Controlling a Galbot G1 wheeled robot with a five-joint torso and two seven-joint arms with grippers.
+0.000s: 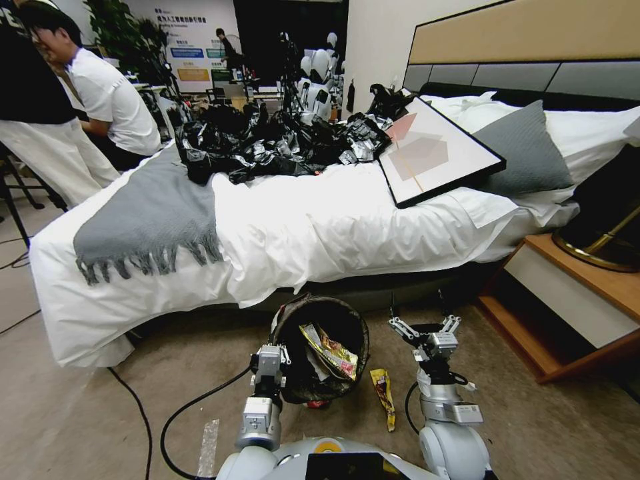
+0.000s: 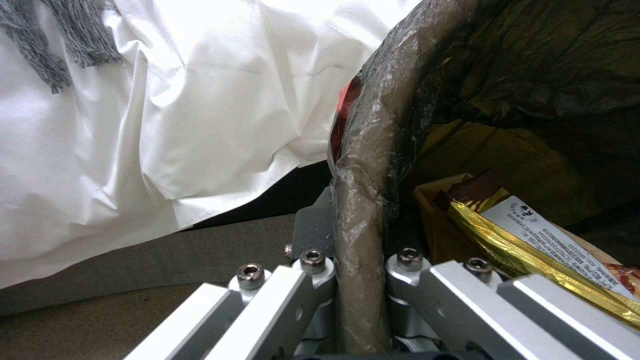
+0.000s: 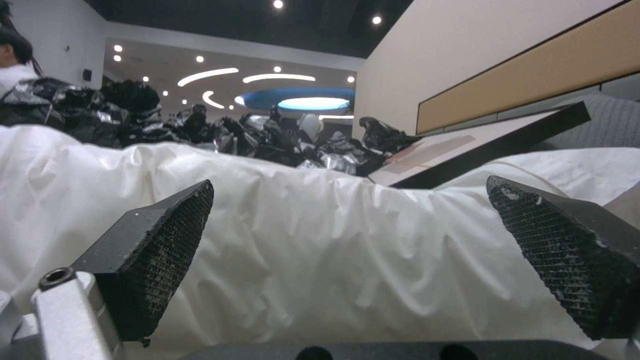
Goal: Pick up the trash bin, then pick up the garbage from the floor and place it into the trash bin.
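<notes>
The left tool (image 1: 277, 360) clamps the left rim of the trash bin (image 1: 347, 313), its fingers (image 2: 313, 262) pinching the liner-covered edge, low in the centre of the head view. Inside the bin lie a gold foil wrapper (image 2: 533, 240) and a red-and-white snack packet (image 1: 340, 357). Just right of the bin, 1 yellow wrapper (image 1: 383, 393) rests on the floor (image 1: 80, 413). The right tool (image 1: 425, 325) hovers to the right of the bin, jaws spread wide and holding nothing, pointing toward the white-sheeted bed (image 1: 320, 227) that fills the frame's middle.
</notes>
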